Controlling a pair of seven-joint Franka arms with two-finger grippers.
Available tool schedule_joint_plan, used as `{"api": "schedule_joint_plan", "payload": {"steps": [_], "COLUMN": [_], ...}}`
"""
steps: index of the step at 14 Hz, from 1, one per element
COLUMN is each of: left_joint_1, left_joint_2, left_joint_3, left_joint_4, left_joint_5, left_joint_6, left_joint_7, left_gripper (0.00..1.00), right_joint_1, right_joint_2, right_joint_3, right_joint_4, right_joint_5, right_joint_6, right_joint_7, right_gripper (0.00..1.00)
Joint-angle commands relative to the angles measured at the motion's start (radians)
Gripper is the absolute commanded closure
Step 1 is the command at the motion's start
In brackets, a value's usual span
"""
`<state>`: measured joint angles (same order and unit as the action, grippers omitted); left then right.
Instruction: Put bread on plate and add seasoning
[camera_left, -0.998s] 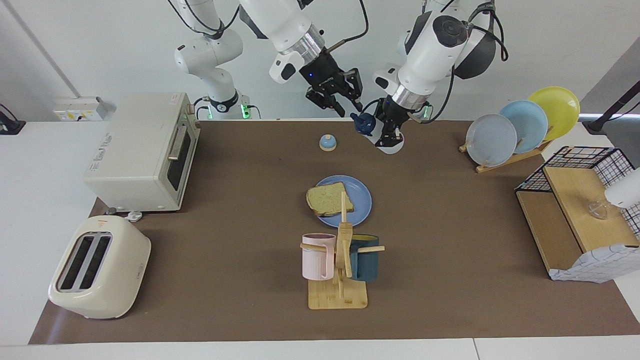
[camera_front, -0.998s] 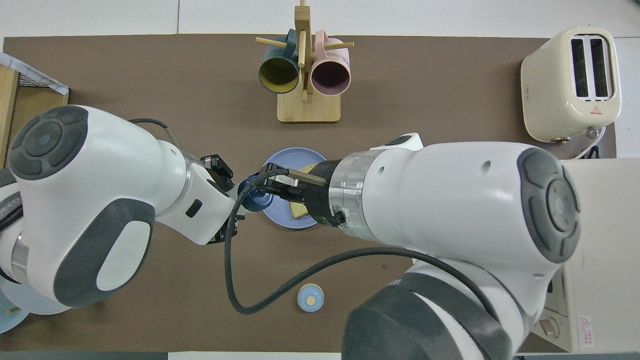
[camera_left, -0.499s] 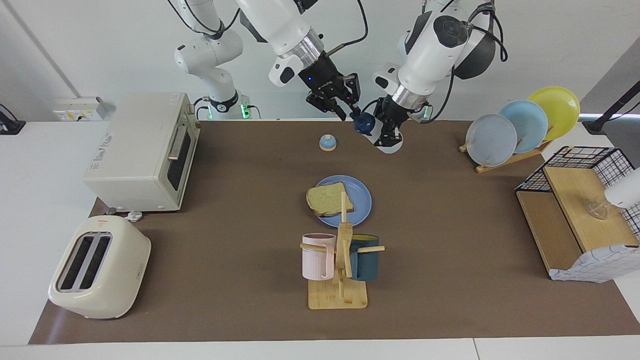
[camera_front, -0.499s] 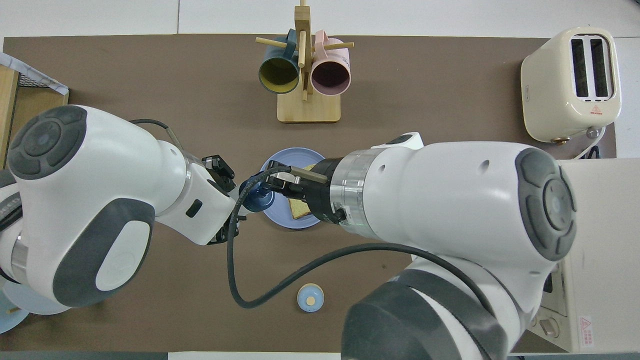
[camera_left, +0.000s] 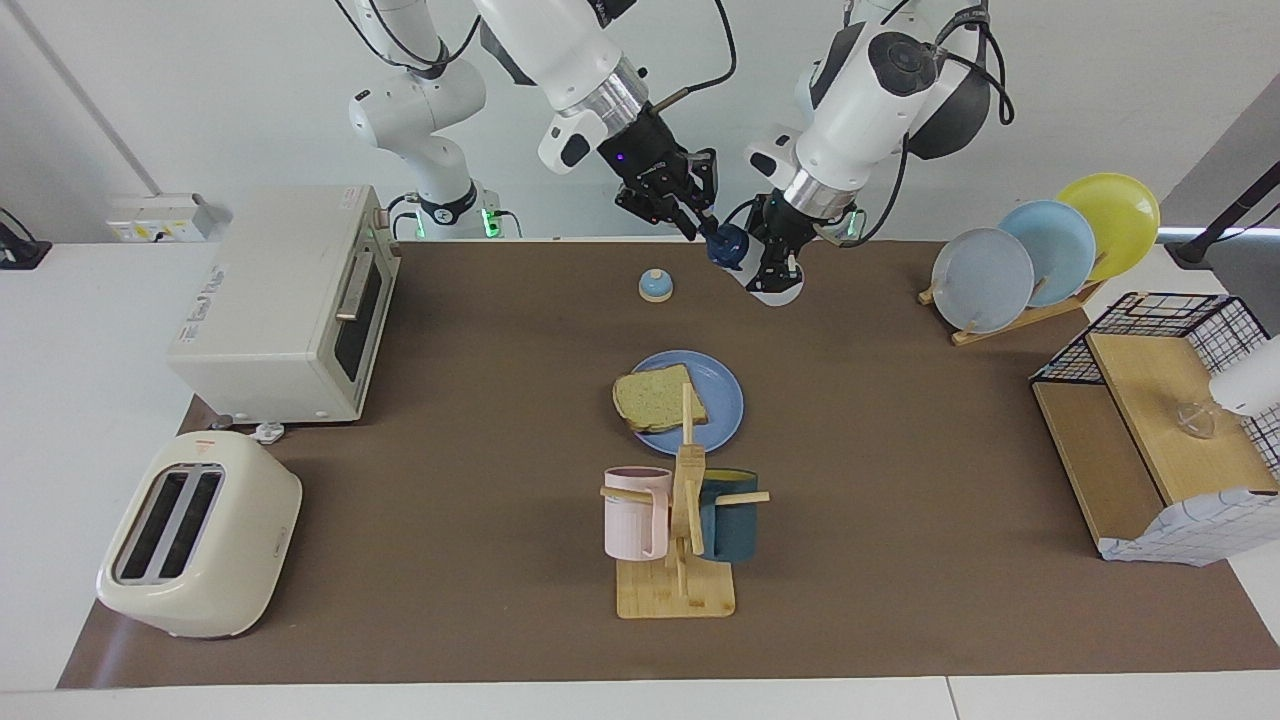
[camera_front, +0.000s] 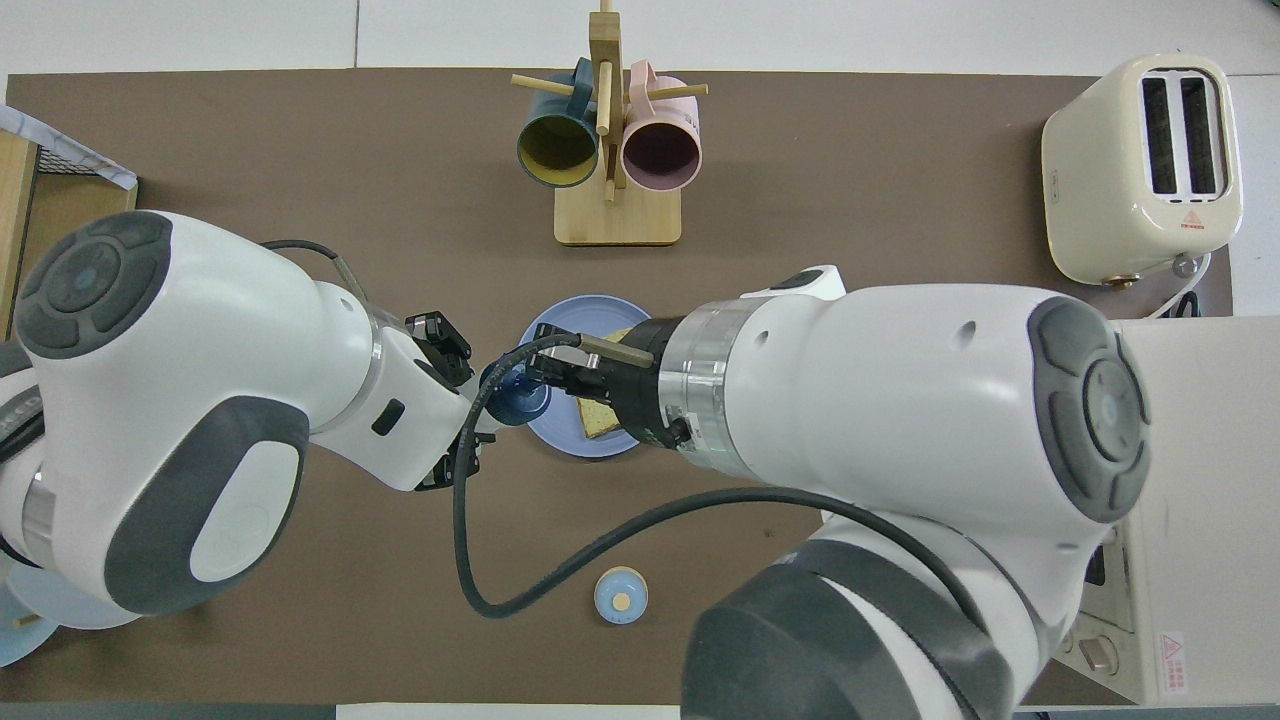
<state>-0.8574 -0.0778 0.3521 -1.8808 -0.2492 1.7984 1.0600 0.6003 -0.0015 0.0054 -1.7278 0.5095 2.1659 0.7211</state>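
My facing view shows the left gripper (camera_left: 768, 262) clamping the bottle (camera_left: 765, 277) aloft, the right gripper (camera_left: 708, 228) at its cap (camera_left: 727, 246). I cannot tell that grip. Overhead, arms half-hide bread (camera_front: 598, 417) on plate (camera_front: 560, 330).

Brown-matted table (camera_left: 900, 420) under plate (camera_left: 722, 400), bell (camera_left: 655, 286), toaster (camera_left: 198, 535), oven (camera_left: 285, 300), mug stand (camera_left: 676, 590).

Bright, even, diffuse light from above in both views, only soft short shadows under the toaster (camera_left: 198, 535) and mug rack (camera_left: 678, 560), sharp focus, no glare.
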Motion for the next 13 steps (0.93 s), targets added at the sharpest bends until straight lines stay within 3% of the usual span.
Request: {"api": "schedule_joint_plan", "payload": {"steps": [1,2,10,13], "left_joint_1": [0.000,0.000,0.000,0.000], "left_joint_2": [-0.037,-0.037,-0.039,-0.039], "left_joint_3": [0.004,0.004,0.005,0.005], "left_joint_4": [-0.032,-0.032,-0.037,-0.037], "left_joint_5": [-0.016,-0.016,-0.024,-0.024], "left_joint_6": [-0.001,-0.001,-0.001,-0.001], "left_joint_7": [0.017,0.017,0.015,0.014], "left_gripper": [1.00,1.00,1.00,1.00], "right_joint_1": [-0.005,-0.007,-0.023,-0.065], "right_joint_2": [-0.008,-0.008,-0.008,-0.014], "right_joint_3": [0.002,0.002,-0.001,-0.001], "right_joint_4": [-0.012,-0.013,-0.036,-0.055], "right_joint_5": [-0.014,-0.014,0.009,0.099], "right_joint_6": [0.015,0.015,0.077,0.078], "right_joint_7": [0.004,0.007,0.129,0.149], "right_gripper": [0.96,1.00,1.00,1.00]}}
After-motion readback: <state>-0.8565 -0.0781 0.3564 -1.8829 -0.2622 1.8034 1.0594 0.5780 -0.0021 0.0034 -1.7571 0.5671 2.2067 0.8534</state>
